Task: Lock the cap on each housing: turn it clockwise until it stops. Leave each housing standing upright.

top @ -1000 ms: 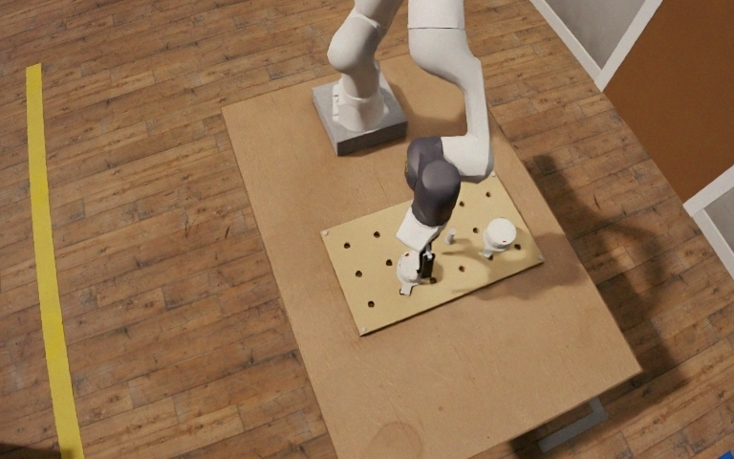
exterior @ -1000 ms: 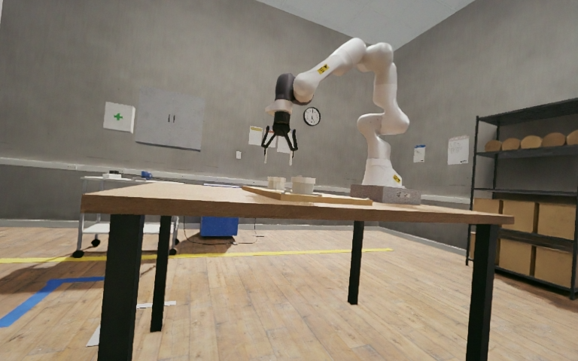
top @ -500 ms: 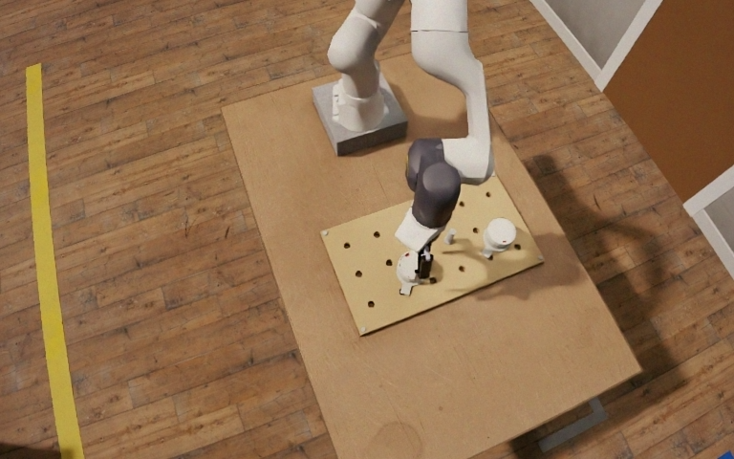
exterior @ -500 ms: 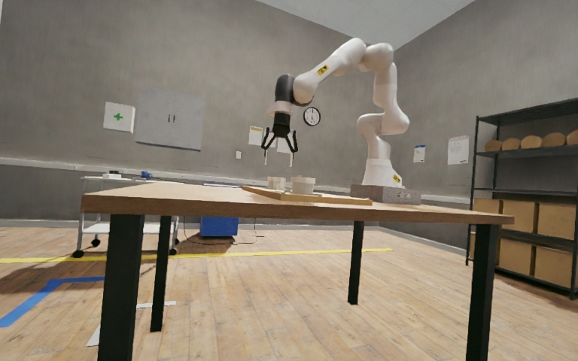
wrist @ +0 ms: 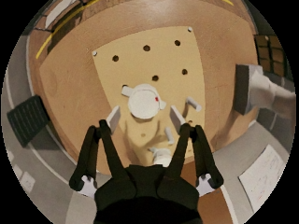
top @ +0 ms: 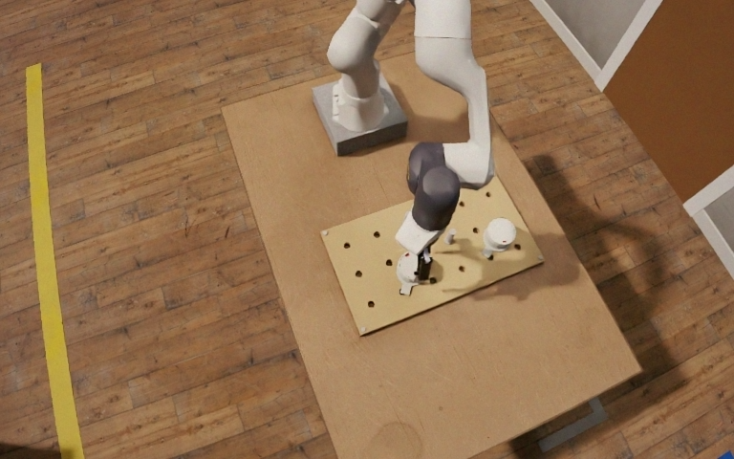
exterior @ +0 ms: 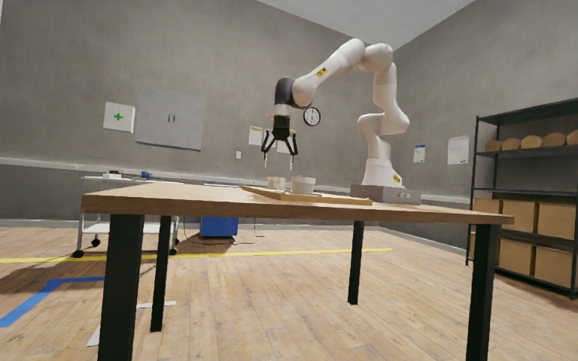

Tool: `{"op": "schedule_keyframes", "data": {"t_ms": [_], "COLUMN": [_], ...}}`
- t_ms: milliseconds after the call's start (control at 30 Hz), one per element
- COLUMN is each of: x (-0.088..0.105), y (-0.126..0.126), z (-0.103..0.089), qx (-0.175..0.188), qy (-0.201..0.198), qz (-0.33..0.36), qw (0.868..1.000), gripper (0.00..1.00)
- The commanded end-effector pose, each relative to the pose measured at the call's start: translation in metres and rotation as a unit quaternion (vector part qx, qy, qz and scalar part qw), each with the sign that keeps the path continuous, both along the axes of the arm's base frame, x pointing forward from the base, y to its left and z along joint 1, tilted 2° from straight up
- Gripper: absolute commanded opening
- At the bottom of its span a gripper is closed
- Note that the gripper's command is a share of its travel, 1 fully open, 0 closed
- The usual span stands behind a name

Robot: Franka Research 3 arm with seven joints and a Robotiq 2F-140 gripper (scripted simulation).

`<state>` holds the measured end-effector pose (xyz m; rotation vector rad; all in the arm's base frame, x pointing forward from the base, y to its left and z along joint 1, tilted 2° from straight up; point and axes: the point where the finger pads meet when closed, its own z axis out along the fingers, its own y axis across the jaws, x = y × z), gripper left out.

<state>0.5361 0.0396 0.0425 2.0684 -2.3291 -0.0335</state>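
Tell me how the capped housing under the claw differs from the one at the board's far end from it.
The housing under the claw has its red mark toward the robot's base; the far-end housing has its mark on the side away from it.
The first lies below the open claw; the second stands off to one side.
Both are whitish, round and upright.

End effector [top: 422, 271] [exterior: 278, 163] [wrist: 145, 111] slightly lower, closer to the holed board [top: 395, 297] [exterior: 341, 199] [wrist: 131, 72]
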Motion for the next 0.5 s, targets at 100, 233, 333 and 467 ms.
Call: {"op": "schedule_keyframes", "data": {"t_ms": [100, 233, 333, 467], "x": [0.001, 0.001, 0.001, 0.001], "y": [-0.001, -0.001, -0.001, -0.001], "z": [-0.008, -0.014, -0.018, -0.023], "qx": [0.001, 0.001, 0.001, 0.001], "qy": [-0.002, -0.002, -0.002, -0.002], "qz": [0.002, 0.002, 0.002, 0.002], "qw": [1.000, 1.000, 1.000, 1.000], "gripper": [0.78, 0.78, 0.78, 0.78]}}
